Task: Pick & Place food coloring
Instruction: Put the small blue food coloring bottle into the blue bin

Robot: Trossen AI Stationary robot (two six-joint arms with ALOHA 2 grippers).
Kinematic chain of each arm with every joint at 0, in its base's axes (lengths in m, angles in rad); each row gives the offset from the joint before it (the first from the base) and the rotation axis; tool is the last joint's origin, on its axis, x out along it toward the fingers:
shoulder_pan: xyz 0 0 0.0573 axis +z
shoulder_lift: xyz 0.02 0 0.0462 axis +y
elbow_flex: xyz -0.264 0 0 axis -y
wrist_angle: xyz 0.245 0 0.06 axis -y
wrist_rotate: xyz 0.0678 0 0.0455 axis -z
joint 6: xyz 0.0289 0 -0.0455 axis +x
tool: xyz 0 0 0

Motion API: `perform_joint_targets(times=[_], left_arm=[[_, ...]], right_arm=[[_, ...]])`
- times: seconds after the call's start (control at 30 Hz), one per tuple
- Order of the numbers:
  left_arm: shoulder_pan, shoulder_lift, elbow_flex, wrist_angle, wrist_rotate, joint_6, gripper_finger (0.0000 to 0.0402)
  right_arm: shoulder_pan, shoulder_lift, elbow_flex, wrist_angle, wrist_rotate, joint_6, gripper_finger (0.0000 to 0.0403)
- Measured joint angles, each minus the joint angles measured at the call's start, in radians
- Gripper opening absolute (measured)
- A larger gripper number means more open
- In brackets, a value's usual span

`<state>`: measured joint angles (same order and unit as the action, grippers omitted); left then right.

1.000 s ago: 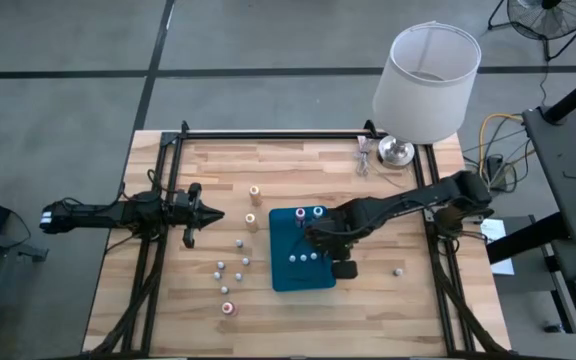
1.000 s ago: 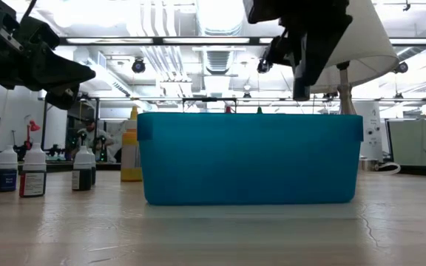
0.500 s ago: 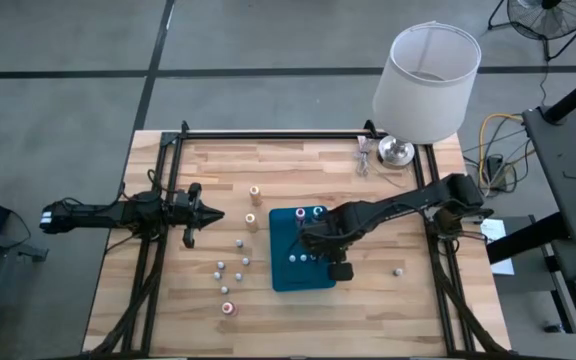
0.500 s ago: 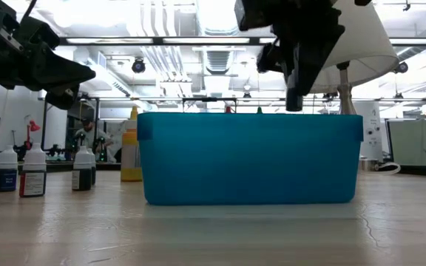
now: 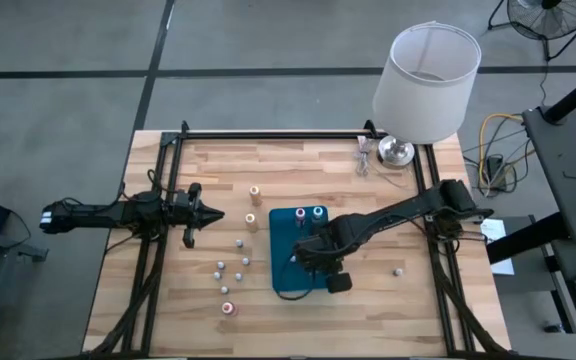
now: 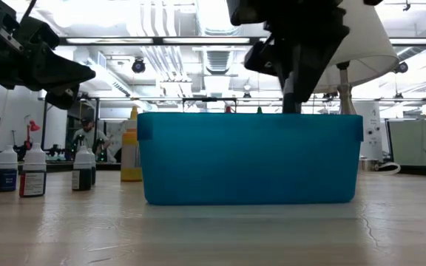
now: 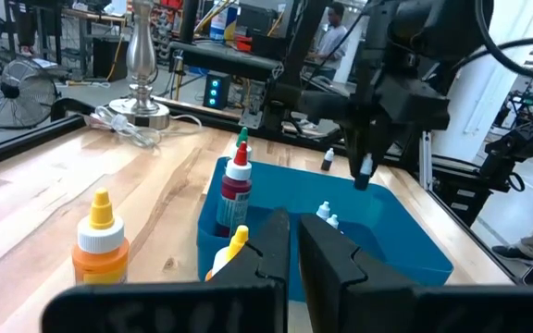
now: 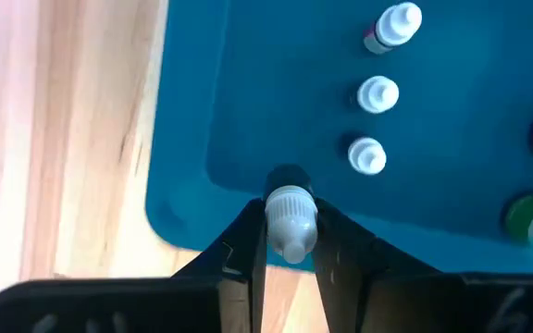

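My right gripper (image 8: 291,242) points down over the near right part of the teal tray (image 5: 286,280) and is shut on a small food coloring bottle (image 8: 291,220) with a white cap. Three small white-capped bottles (image 8: 378,94) stand in a row on the tray floor, and taller ones (image 5: 309,213) stand at its far end. More bottles (image 5: 238,265) stand on the wood left of the tray, one (image 5: 398,271) to its right. My left gripper (image 5: 206,213) hangs shut and level at the table's left, holding nothing. My right gripper pinches the small bottle between its two fingers (image 8: 248,242), one on each side of it at the white cap (image 8: 291,208). The fingers come from above, pointing down. The bottle stands upright, cap up, lifted clear above the tray floor.
A lamp with a white shade (image 5: 426,68) stands at the far right corner, a cable (image 5: 366,158) beside its base. Black frame rails (image 5: 268,135) run along the table's far, left and right sides. Bare wood lies near the front edge.
My right gripper has carried the small bottle toward the table's near edge and a little left, and has sunk lower over the tray. It has stayed shut on the bottle, which stays upright.
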<state>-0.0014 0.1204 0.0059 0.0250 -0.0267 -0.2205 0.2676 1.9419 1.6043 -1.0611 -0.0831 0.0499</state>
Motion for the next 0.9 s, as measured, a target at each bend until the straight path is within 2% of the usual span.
perform_joint_targets(times=[0.3, 0.67, 0.9], left_arm=[[0.000, 0.000, 0.000, 0.000, 0.000, 0.000, 0.0000], [0.000, 0.000, 0.000, 0.000, 0.000, 0.000, 0.0000], [0.000, 0.000, 0.000, 0.000, 0.000, 0.000, 0.0000]], right_arm=[[-0.001, 0.096, 0.097, -0.003, -0.005, -0.027, 0.0060], [0.003, 0.146, 0.077, -0.009, -0.004, -0.029, 0.0060], [0.006, 0.149, 0.072, 0.008, -0.003, -0.106, 0.0060]])
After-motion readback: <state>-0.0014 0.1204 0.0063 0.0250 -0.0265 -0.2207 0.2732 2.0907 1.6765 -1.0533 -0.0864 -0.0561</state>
